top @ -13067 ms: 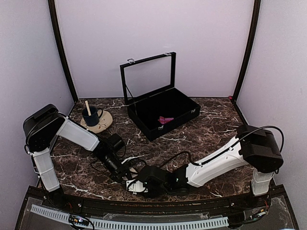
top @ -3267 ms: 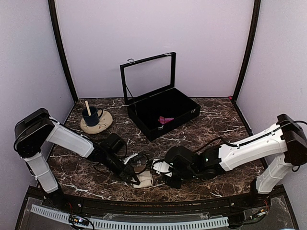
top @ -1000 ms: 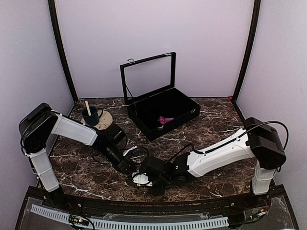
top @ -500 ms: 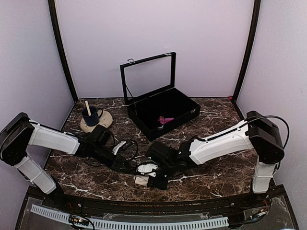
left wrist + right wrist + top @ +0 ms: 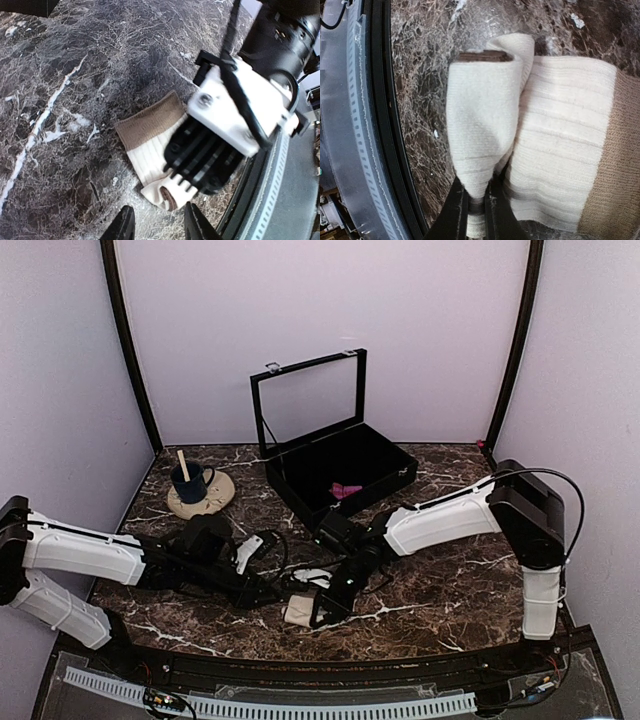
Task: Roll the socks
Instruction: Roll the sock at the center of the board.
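A cream sock with a tan cuff lies near the table's front edge, its toe end folded up into a loose roll. My right gripper is shut on that raised fold; the ribbed leg lies flat beside it. From above, the right gripper comes down on the sock from behind. My left gripper stands open just short of the rolled end, nothing between its fingers, and sits to the sock's left. The pink sock lies inside the black case.
The open black case stands at the back centre with its lid up. A beige saucer with a dark blue cup is at the back left. The table's front rail runs close beside the sock.
The left arm has stretched out, its gripper raised, drawn back from the sock and opened wider. The right arm has swung its elbow back, its gripper now closed on the sock's fold.
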{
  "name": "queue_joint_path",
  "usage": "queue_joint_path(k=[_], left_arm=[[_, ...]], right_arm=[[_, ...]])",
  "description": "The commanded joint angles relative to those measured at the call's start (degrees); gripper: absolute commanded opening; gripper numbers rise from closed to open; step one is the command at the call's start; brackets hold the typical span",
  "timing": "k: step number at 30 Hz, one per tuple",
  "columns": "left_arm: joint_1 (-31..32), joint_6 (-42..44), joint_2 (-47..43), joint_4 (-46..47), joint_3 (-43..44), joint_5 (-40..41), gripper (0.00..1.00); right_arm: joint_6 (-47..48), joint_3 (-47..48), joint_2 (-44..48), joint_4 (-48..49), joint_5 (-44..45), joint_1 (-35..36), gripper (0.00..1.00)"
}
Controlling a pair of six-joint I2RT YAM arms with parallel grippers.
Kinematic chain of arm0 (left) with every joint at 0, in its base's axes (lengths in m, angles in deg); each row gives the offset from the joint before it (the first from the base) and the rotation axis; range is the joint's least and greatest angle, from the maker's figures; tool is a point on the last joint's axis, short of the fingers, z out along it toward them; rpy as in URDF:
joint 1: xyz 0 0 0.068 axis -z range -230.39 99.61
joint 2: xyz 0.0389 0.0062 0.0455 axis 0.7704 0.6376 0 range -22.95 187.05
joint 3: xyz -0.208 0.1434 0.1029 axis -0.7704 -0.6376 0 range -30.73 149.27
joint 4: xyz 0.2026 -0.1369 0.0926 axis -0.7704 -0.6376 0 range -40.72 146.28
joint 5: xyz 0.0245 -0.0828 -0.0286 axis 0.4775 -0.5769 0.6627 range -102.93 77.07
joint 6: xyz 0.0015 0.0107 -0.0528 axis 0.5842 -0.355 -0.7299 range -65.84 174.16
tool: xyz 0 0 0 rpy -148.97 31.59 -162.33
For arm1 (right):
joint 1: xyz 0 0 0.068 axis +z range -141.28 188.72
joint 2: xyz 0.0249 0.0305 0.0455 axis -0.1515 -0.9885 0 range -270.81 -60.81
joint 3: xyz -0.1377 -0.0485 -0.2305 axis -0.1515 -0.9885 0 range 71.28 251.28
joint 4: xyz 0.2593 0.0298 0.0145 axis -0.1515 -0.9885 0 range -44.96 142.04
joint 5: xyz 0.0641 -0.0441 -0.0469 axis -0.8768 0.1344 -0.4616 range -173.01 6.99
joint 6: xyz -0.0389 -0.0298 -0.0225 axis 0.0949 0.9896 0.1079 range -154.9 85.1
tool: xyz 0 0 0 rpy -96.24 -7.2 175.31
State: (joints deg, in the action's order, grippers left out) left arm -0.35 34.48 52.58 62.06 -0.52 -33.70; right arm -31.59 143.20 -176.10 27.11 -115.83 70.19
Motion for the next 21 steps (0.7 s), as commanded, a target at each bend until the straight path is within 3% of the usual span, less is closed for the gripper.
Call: queue_joint_path(k=[1,10,21], left_arm=[[2.8,2.1,-1.5,0.1,-1.0,9.0,0.36],[9.1,10.8,1.3,3.9,0.5,16.1,0.36],[12.1,17.7,6.5,2.7,5.4,14.8,0.39]], right_arm=[[2.0,1.3,-3.6,-7.3,-6.2,-2.7,0.05],[2.1,4.3,-7.8,-11.4,-14.6,-5.8,0.05],[1.8,6.9,-9.8,-13.3,-17.1,-5.8,0.05]])
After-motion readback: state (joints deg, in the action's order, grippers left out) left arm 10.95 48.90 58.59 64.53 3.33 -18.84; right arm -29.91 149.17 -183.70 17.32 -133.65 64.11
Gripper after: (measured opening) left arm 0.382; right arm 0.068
